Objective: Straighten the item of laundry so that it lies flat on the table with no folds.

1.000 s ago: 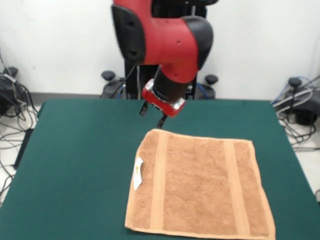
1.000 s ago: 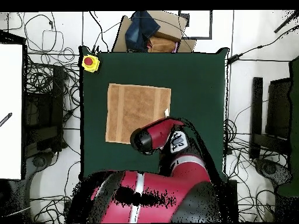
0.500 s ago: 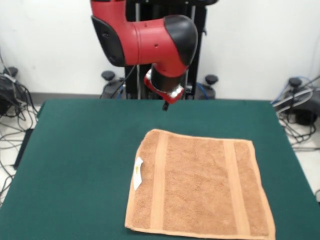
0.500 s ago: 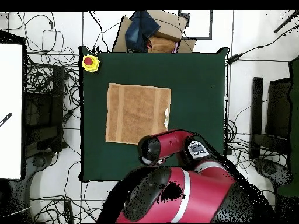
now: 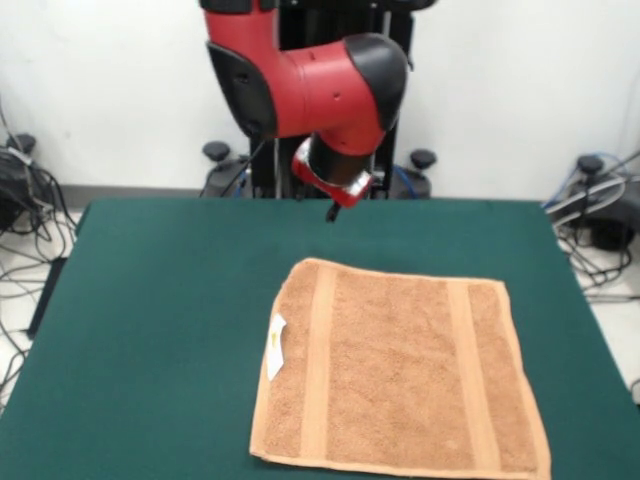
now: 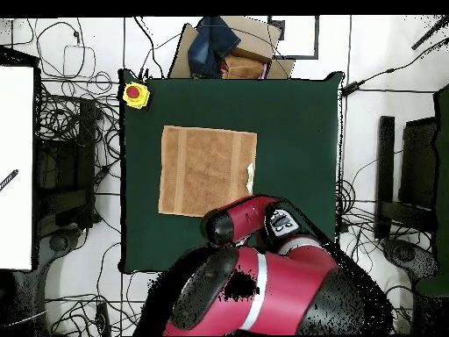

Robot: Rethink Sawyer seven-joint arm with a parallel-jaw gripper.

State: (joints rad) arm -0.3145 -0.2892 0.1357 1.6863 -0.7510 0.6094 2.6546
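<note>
Towel (image 5: 400,370) spread flat on surface (image 5: 160,300), toward the front-view right and near edge; both woven bands straight, white tag (image 5: 276,347) showing at its left edge. No folds or raised corners evident in either view. In overhead view, towel (image 6: 208,170) square to surface (image 6: 298,132), well inside the edges.

End effector (image 5: 331,211) raised clear of the towel, over the far part of the surface, carrying nothing. Only a dark tip visible below the wrist; open or closed cannot be told. In overhead view hidden under the arm (image 6: 237,224).

Judged status: task essentially complete; step in hand is withdrawal. To be done well: kept high and clear of the cloth, no descent over the far edge, no drag across the pile that could lift a corner. Final check advised along the tag edge, where slight waviness could hide a small curl.

Against the earlier frames: a second ago end effector just beside the towel's far corner, two finger tips visible; now drawn back toward the base. From half a second ago, arm housing shifted slightly to the front-view right, end effector almost in place. Towel unchanged in position and shape throughout.

Yellow box with red button (image 6: 135,94) at a surface corner, untouched.
</note>
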